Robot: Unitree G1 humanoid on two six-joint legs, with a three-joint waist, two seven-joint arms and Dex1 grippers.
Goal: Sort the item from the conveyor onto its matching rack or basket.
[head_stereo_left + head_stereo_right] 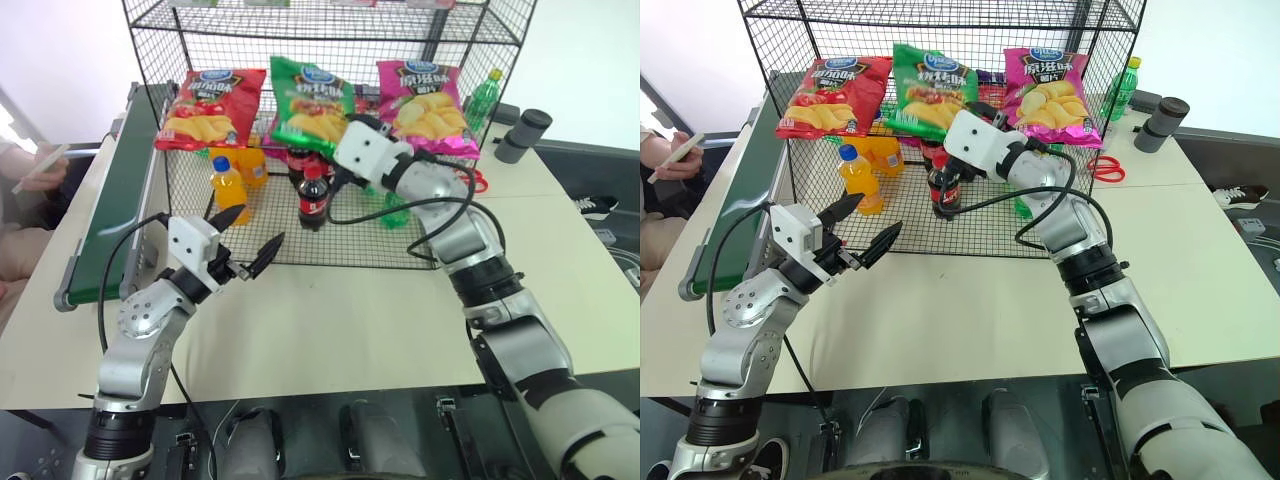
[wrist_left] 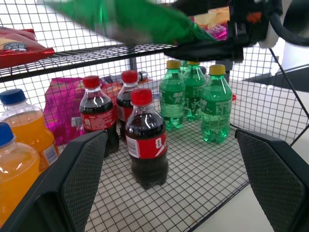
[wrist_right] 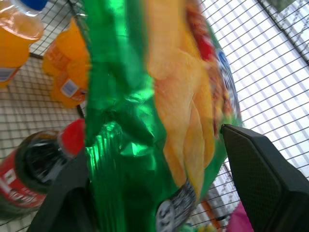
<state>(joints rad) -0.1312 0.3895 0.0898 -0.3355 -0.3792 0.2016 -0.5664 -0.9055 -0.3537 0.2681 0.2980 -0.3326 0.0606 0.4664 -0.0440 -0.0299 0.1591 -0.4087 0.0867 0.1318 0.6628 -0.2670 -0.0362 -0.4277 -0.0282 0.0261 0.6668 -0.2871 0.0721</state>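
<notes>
On the rack (image 1: 180, 30) tier — green crisp bag (image 1: 312, 100), blue oval logo, between right gripper (image 3: 154, 193) jaws; left gripper (image 1: 250, 240) jaws spread.

Green bag (image 1: 312, 103): glossy plastic film, creased, w/ strong highlights. Red bag (image 1: 208, 107) and pink bag (image 1: 428, 102): same glossy film. Rack (image 1: 330, 232): black wire mesh, matt coating. Belt (image 1: 112, 205): dark green, matt, smooth; grey metal frame. Bottles (image 2: 146, 140): clear glossy plastic. Finger pads (image 2: 276, 177): black, fine-textured. Table (image 1: 330, 315): smooth, matt, pale.
</notes>
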